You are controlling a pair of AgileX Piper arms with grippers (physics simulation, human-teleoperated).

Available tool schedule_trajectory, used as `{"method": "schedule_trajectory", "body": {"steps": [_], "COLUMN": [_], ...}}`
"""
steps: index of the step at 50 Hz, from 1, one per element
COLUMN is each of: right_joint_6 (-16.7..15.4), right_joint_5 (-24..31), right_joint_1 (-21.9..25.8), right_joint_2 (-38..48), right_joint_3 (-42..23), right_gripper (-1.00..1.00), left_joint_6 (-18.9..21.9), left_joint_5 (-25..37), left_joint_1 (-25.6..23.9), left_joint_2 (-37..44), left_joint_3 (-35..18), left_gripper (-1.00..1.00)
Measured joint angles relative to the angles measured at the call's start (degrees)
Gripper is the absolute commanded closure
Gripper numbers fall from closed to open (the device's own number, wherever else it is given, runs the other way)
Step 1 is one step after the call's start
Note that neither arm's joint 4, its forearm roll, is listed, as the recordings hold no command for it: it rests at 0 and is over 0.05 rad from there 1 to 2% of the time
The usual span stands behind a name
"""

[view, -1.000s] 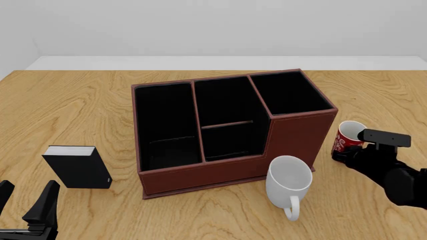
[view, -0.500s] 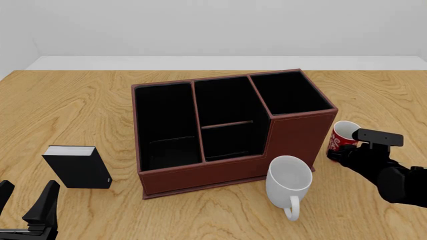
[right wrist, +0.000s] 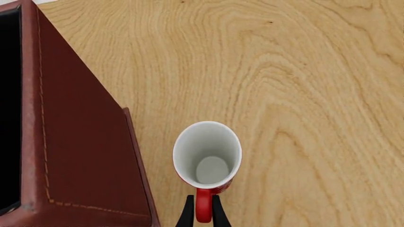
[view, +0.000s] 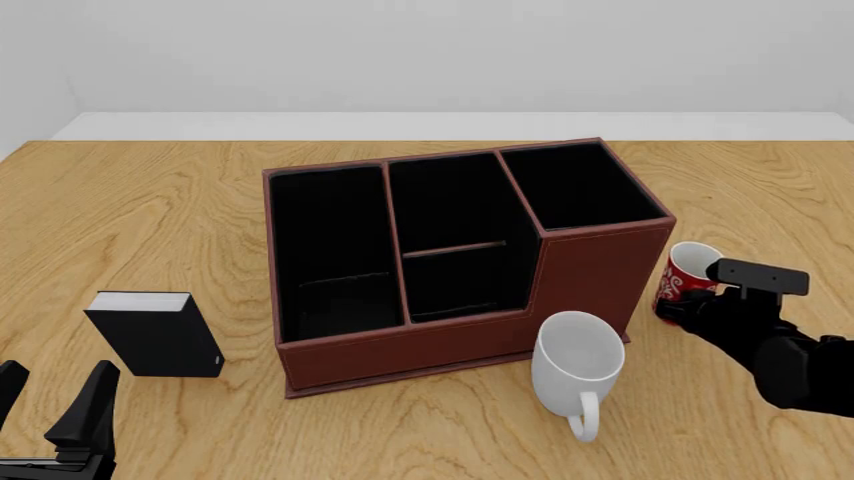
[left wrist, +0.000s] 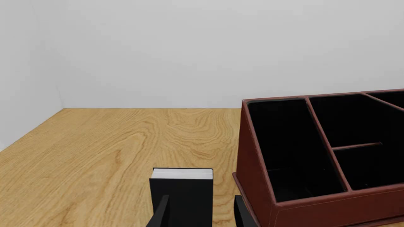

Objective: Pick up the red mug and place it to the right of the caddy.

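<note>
The red mug [view: 685, 270] stands upright just right of the caddy [view: 601, 272], a narrow gap apart. My right gripper [view: 697, 303] reaches it from the near side. In the right wrist view the two fingers flank the mug's red handle [right wrist: 202, 208], so my right gripper [right wrist: 202, 215] is shut on it. That view looks down into the mug's white inside [right wrist: 208, 156], next to the caddy's right wall [right wrist: 75, 142]. I cannot tell whether the mug rests on the table. My left gripper [view: 51, 405] hangs open at the near left corner, holding nothing.
A larger plain white mug [view: 578, 362] stands in front of the caddy's near right corner, left of my right arm. A small black book-like box [view: 156, 333] stands left of the caddy, straight ahead of my left gripper [left wrist: 202, 215]. The caddy [left wrist: 252, 161] fills the table's middle.
My right gripper has carried the red mug a little to the left, closer to the caddy's right wall. In the last half second it barely shifted. The left arm is still.
</note>
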Motion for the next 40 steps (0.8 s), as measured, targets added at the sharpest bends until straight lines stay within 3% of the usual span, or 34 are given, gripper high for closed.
{"method": "schedule_trajectory", "body": {"steps": [19,20,40], "right_joint_6": [1.05,1.10,3.98], "right_joint_5": [-0.81,-0.82,-0.39], "right_joint_1": [-0.32,-0.33,-0.16], "right_joint_2": [0.09,0.10,3.27], "right_joint_3": [0.45,0.45,2.20], "right_gripper": [1.00,-1.00,-1.00], "left_joint_6": [0.00,0.00,0.00], "left_joint_5": [0.00,0.00,0.00], "left_joint_1": [0.00,0.00,0.00], "left_joint_2": [0.00,0.00,0.00], "left_joint_3": [0.00,0.00,0.00], "left_gripper": [-1.00,-1.00,-1.00]}}
